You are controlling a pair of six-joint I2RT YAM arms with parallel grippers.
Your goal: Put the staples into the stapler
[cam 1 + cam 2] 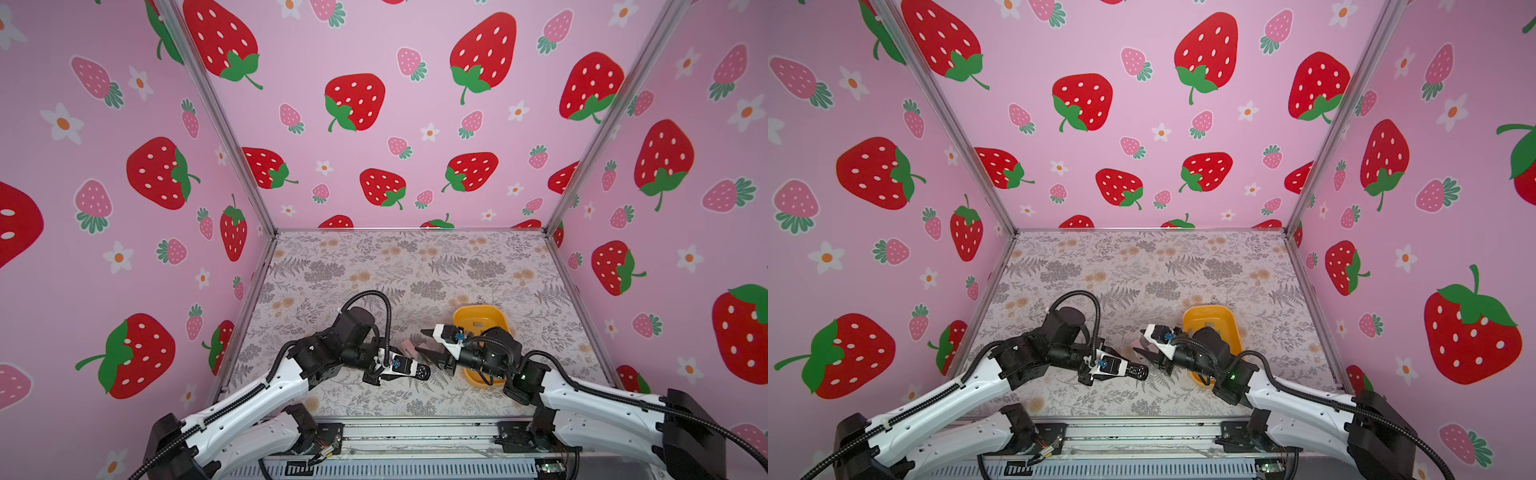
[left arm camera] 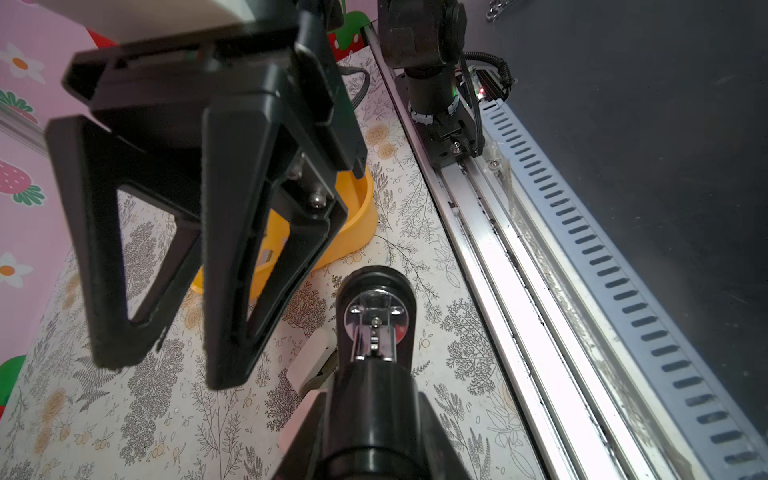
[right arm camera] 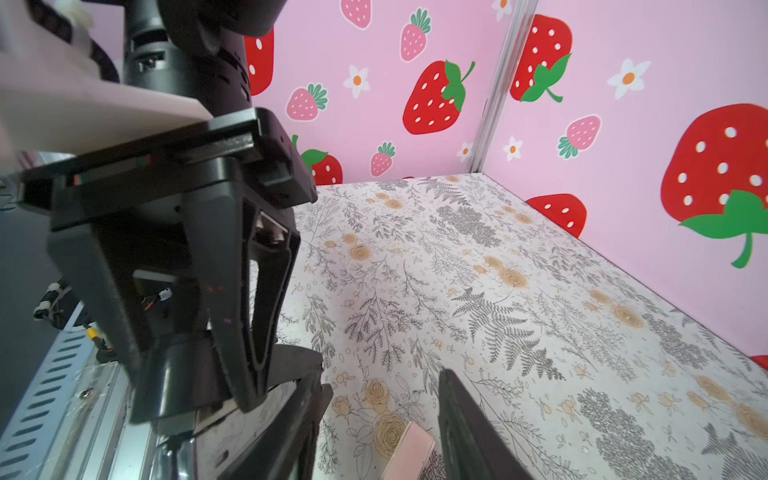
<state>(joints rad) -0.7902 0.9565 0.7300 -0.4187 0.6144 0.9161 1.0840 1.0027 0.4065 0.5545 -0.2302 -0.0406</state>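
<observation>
Jaws of the left gripper clamp a black stapler showing chrome inside; the right gripper's stand apart, empty. Small flat grey metal staples lie in the yellow plastic tray under the right arm.

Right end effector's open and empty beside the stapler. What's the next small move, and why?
Probably draw the right end effector back over the yellow tray toward a staple strip: it is empty, while the left end effector grips the black stapler.

No legible text, label, brand or number anywhere.
</observation>
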